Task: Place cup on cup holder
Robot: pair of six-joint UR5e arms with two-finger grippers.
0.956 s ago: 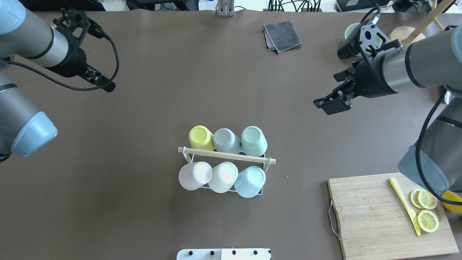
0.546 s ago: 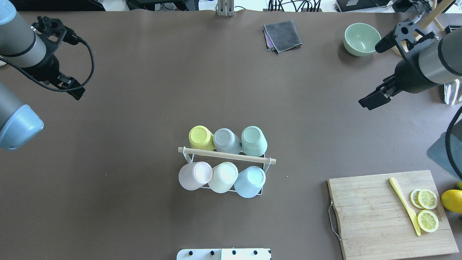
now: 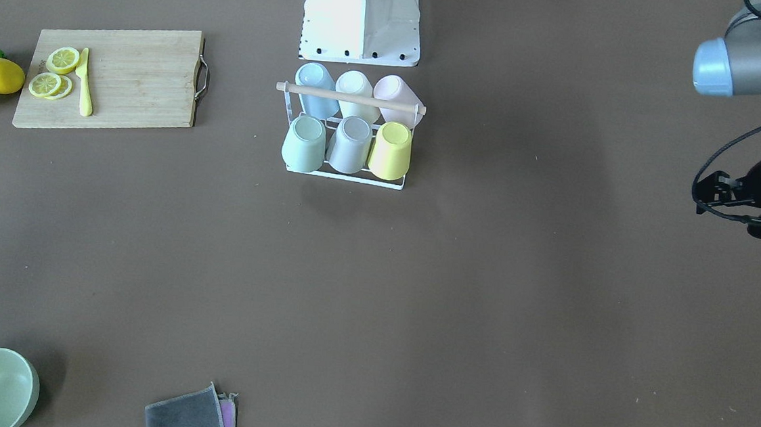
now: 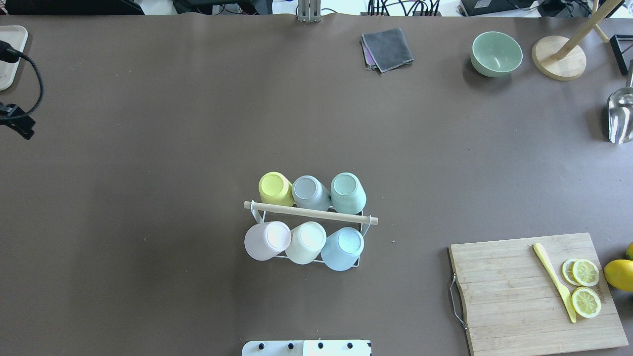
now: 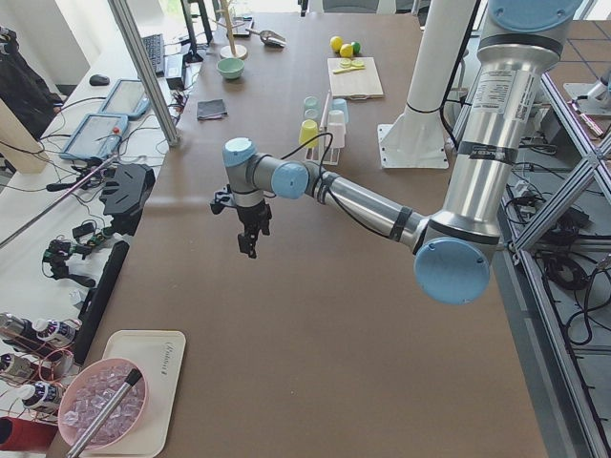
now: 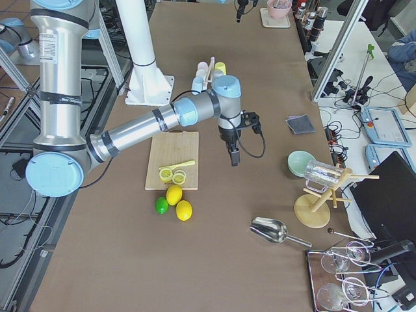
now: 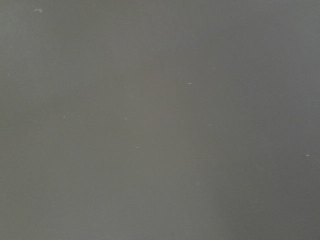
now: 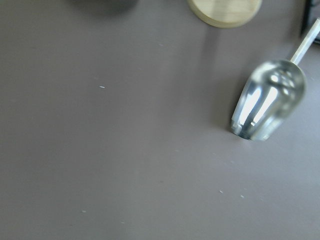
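Overhead exterior, cups [image 4: 306, 242] on cup holder [image 4: 310, 213]

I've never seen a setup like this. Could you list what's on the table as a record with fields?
Rack: white wire cup holder, wooden rod on top, mid-table
On it: six upside down, three per row: yellow cup, grey cup, green cup; pink cup, cream cup, blue cup
Left end effector: off to one side, carrying nothing
Right end effector: at the opposite side, carrying nothing
Elsewhere: cutting board, lemon slices, green bowl, folded cloth, metal scoop
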